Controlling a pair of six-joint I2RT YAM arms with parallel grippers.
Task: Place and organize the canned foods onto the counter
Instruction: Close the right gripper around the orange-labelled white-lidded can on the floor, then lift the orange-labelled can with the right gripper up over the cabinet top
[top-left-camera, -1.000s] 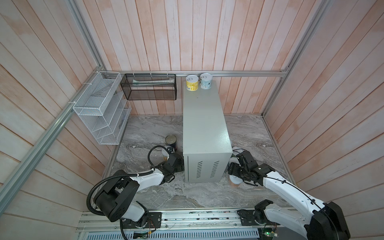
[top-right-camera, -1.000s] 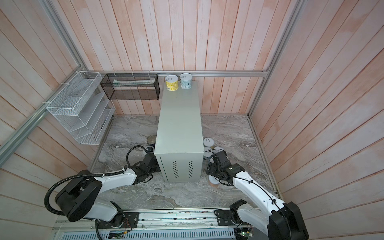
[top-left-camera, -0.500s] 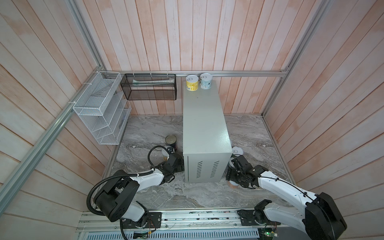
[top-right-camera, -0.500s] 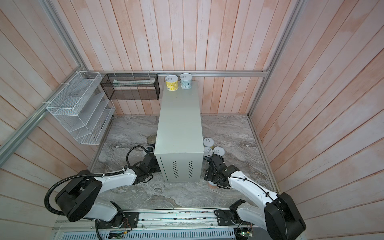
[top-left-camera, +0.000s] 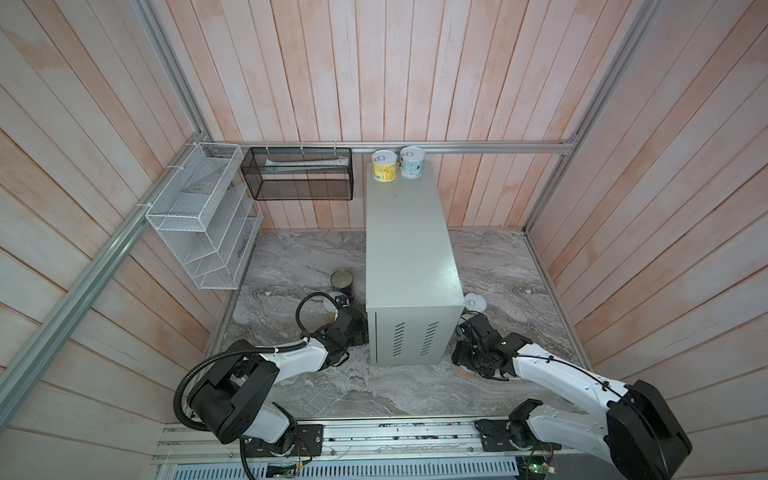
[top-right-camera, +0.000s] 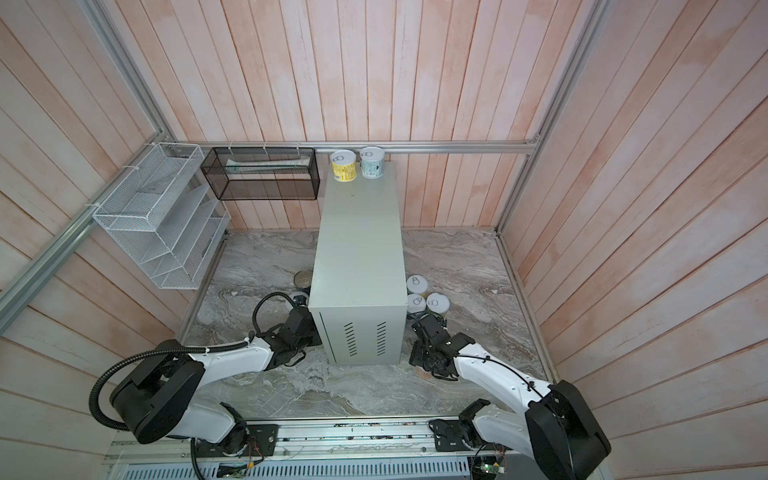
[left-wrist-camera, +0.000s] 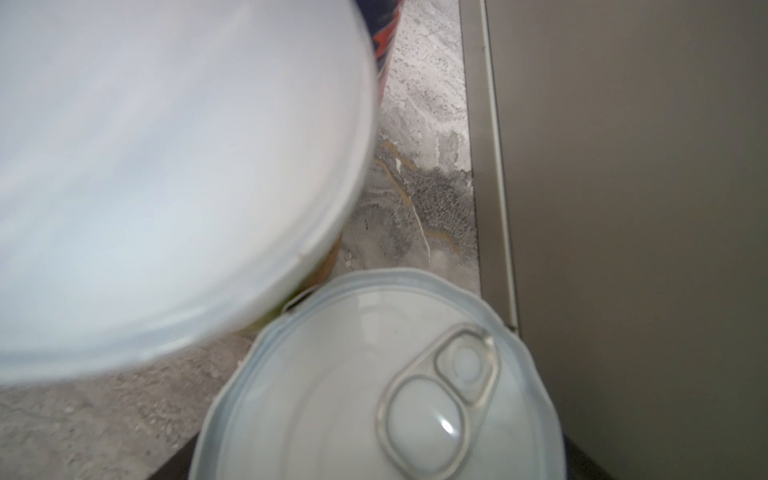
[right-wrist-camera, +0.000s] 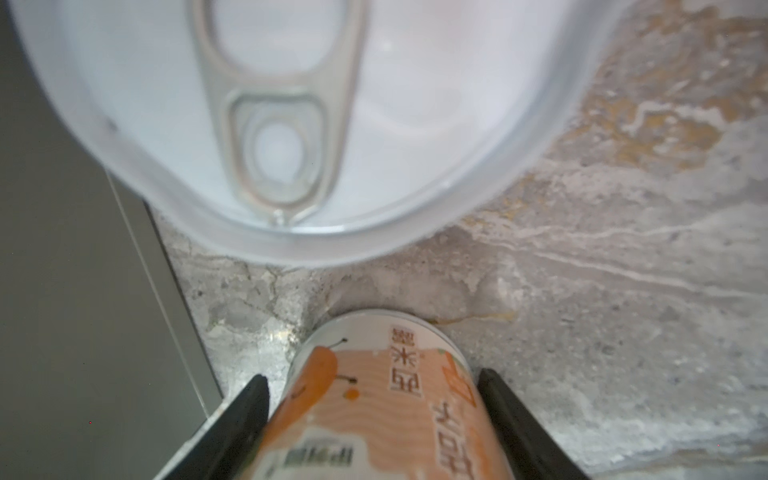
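You have two of the canned foods up so far: a yellow tin (top-left-camera: 383, 168) and a pale-blue tin (top-left-camera: 412, 163) stand side by side at the far end of the counter (top-left-camera: 409, 249), and the rest of its top is bare. Every other tin you can see is down on the marble surface (top-left-camera: 291, 257), so most of the job is left. Your right jaws straddle a pink tin (right-wrist-camera: 374, 415) by the counter's near right corner, with a black finger (right-wrist-camera: 243, 417) close on each side. You cannot tell from this whether they are already clamped. Your left jaws sit low by the near left corner, and no view shows their tips, so you cannot tell their state either. The left wrist view gives only a pull-tab tin (left-wrist-camera: 374, 395) right under the camera, close to the counter wall, and a blurred lid (left-wrist-camera: 166, 166) beside it. In a top view three white-lidded tins (top-right-camera: 415, 303) cluster just right of the counter. In a top view taken from slightly further left, the counter hides all but one lid (top-left-camera: 473, 301), though the tall dark-blue tin (top-left-camera: 342, 280) on the left shows more fully there
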